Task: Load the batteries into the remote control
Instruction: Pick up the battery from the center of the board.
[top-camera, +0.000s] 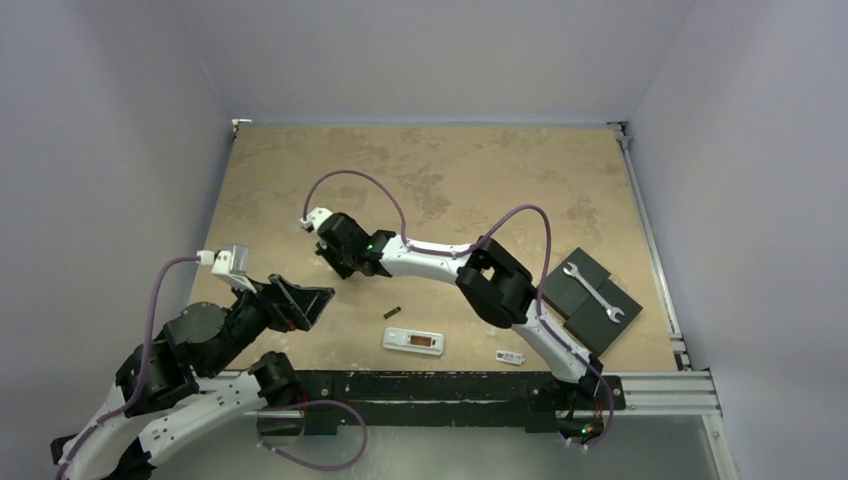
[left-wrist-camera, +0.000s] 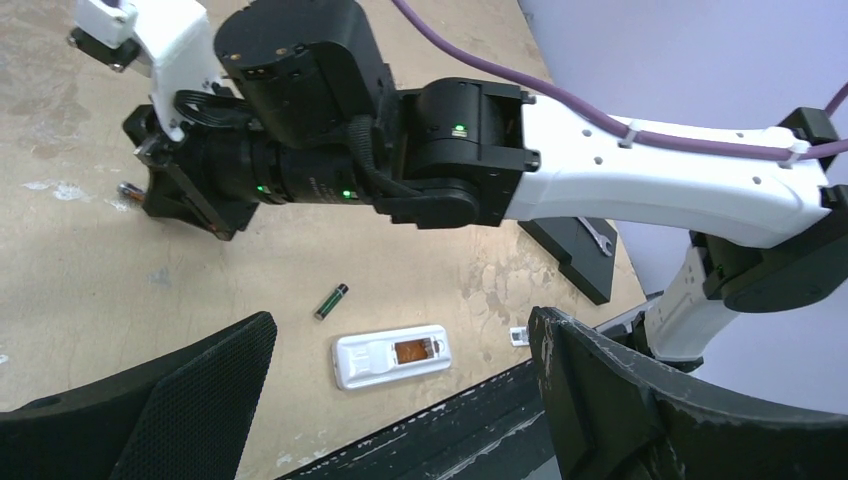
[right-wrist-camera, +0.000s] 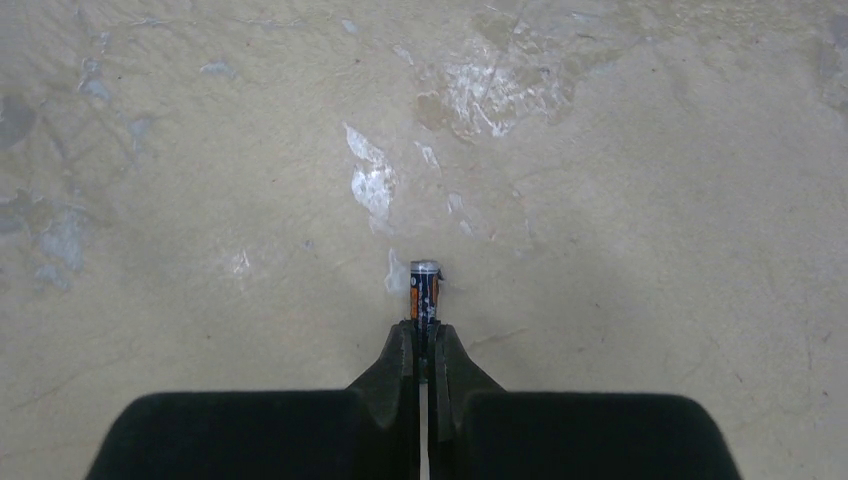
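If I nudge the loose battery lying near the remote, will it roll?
Likely: the battery is a smooth cylinder lying on its side on the flat table, so a sideways push should roll it. Thin and rigid, it may slip unless gripped squarely.

The bench (top-camera: 450, 170) is a matt tan board, blotchy and rough-looking, with pale shiny scuffs. The gripped battery (right-wrist-camera: 424, 290), low in the middle of the right wrist view, has a glossy dark-and-orange wrapper and a bright metal cap. The loose battery (left-wrist-camera: 331, 301) is glossy too. The remote (left-wrist-camera: 391, 356) is smooth white plastic. At right, the wrench (top-camera: 591, 291) is bright bare metal on matt black blocks (top-camera: 558, 293). The fingers (left-wrist-camera: 200, 410) of the left gripper (left-wrist-camera: 402, 320) are matt black, one finely grained, the other scuffed pale at its edges.
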